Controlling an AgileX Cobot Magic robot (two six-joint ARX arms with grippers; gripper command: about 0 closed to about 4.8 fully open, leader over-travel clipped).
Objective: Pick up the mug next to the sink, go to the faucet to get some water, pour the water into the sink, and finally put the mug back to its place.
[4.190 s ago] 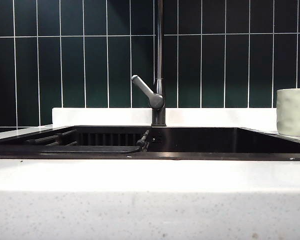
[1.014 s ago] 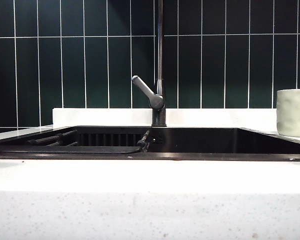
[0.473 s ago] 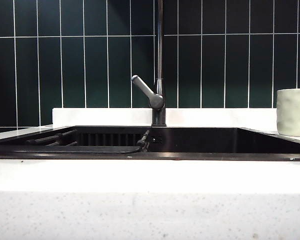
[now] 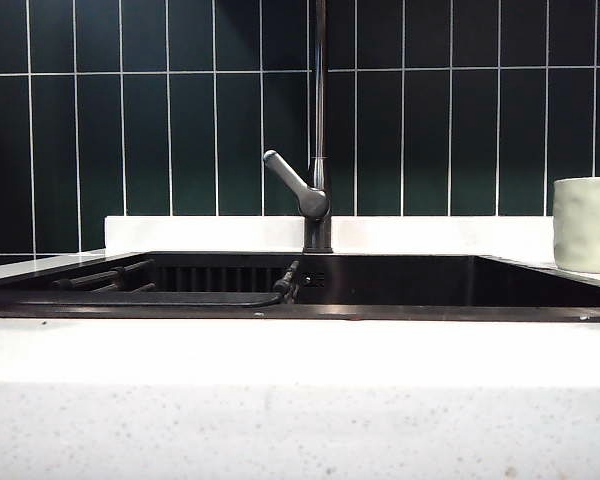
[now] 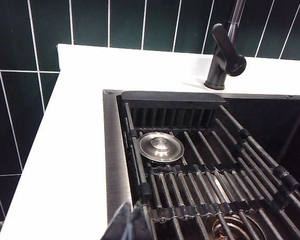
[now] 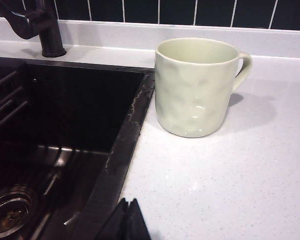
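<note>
The cream dimpled mug (image 6: 194, 85) stands upright and empty on the white countertop beside the sink's dark rim (image 6: 121, 150), its handle turned away from the basin. It also shows at the right edge of the exterior view as the mug (image 4: 587, 225). My right gripper (image 6: 128, 204) is shut with nothing in it, some way in front of the mug. The dark faucet (image 4: 318, 130) rises behind the black sink (image 4: 400, 282), lever angled left. My left gripper (image 5: 132, 207) is shut and empty above the sink's left rim (image 5: 113, 145). Neither gripper appears in the exterior view.
A roll-up rack of dark bars (image 5: 200, 170) lies across the left part of the basin, with a round metal stopper (image 5: 160, 146) on it and a drain (image 5: 230, 229) beneath. Green tiled wall (image 4: 180, 120) backs the counter. White speckled counter (image 6: 225, 180) surrounds the mug.
</note>
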